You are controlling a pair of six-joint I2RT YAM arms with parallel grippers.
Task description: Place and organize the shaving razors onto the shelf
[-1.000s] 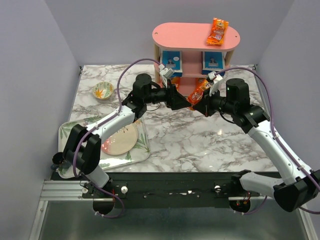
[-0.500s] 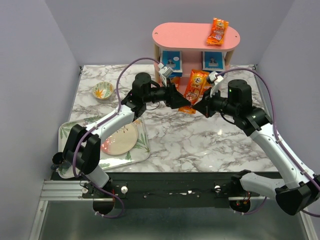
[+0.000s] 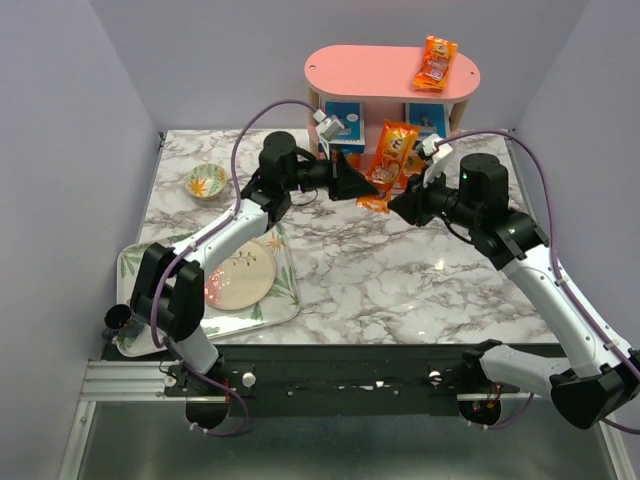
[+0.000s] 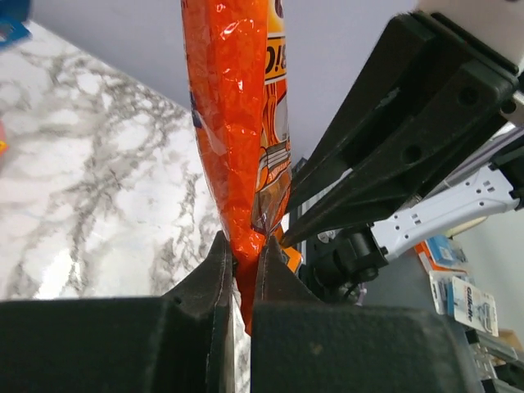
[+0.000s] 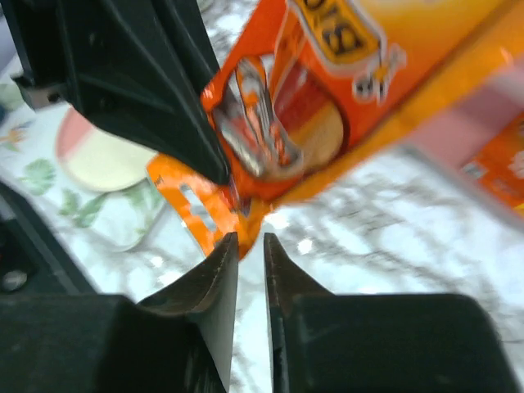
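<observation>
At twelve o'clock, before the shelf (image 3: 370, 70), an orange razor packet (image 3: 393, 150) has risen upright, clamped in the left hand (image 4: 244, 250). Whether the right hand (image 5: 250, 241) grips is unclear. Handover seems under way.

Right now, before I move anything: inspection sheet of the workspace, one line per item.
Surface: marble table, nothing spilled that I can see.
Job's things: pink shelf; one orange pack on its top board; two blue cards on the middle tier; a second orange pack held in the air in front of the shelf.
Clutter: small bowl; leaf-print tray with a pink plate on it.
Grippers: left claw shut on the held pack's lower end; right claw narrowly open just below it, gripping nothing.
Cables: a purple cable arcs above each arm; no snag seen.
Surroundings: plain lilac walls; boxes and gear beyond the table.
</observation>
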